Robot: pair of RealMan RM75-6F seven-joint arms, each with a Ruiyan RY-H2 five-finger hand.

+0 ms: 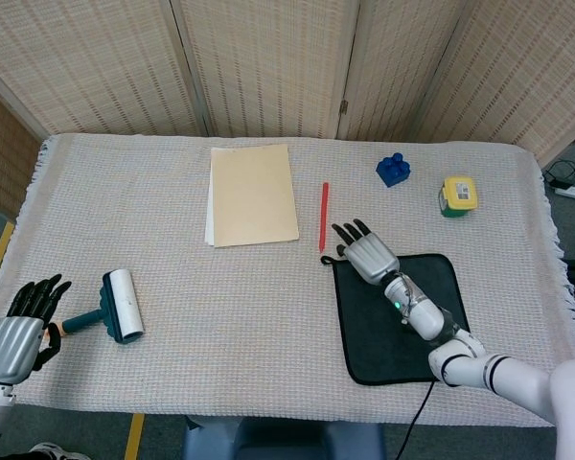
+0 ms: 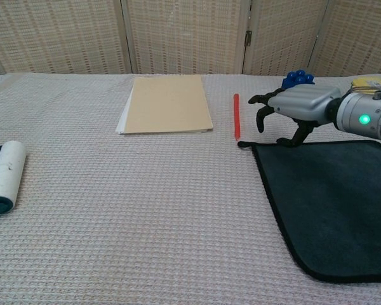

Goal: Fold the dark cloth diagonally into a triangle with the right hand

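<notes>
The dark cloth (image 1: pixel 412 331) (image 2: pixel 333 203) lies flat and unfolded on the right half of the table, a small loop at its far left corner. My right hand (image 1: pixel 366 252) (image 2: pixel 292 108) hovers palm down over that far left corner, fingers spread and holding nothing; in the chest view its fingertips hang just above the cloth's far edge. My left hand (image 1: pixel 17 331) rests open at the table's near left edge, beside the lint roller; the chest view does not show it.
A lint roller (image 1: pixel 118 306) (image 2: pixel 3 176) lies near left. A tan folder (image 1: pixel 253 195) (image 2: pixel 167 105) and a red pen (image 1: pixel 323 216) (image 2: pixel 236 116) lie at the back, the pen just beyond the cloth's corner. A blue block (image 1: pixel 393 170) and a yellow-lidded green pot (image 1: pixel 457 196) stand back right.
</notes>
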